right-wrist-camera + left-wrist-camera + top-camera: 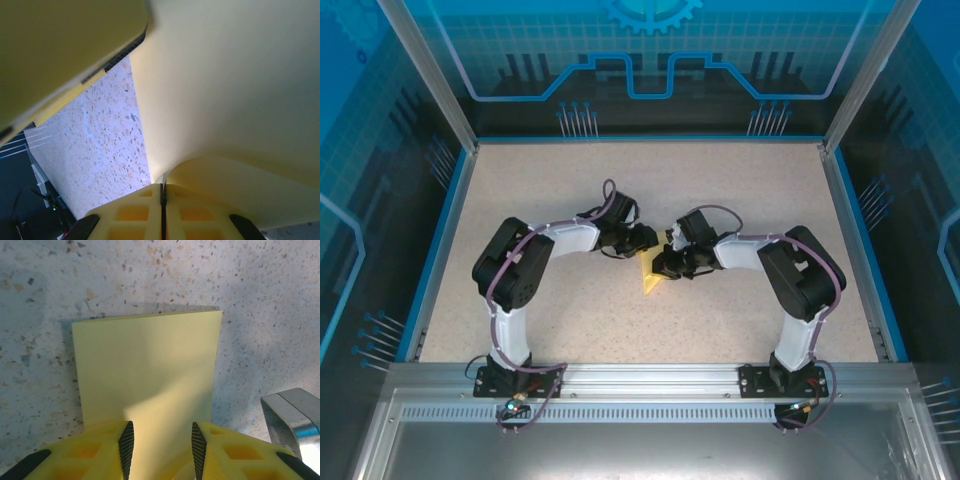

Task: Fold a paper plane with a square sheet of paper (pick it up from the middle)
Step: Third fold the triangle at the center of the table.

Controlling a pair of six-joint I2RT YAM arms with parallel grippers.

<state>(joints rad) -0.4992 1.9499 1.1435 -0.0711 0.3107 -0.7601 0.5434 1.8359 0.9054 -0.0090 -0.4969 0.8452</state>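
At the speckled desk's [580, 325] middle, right jaws clench the thin pale-yellow square sheet of paper [145, 375]; left jaws stand released astride it. Better to crease slowly, edges aligned.

From above, the square sheet of paper [649, 280] is partly hidden beneath the right end effector [667, 262]

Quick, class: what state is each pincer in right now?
Left pincer: open, paper lying between its fingers.
Right pincer: shut, apparently pinching the paper.
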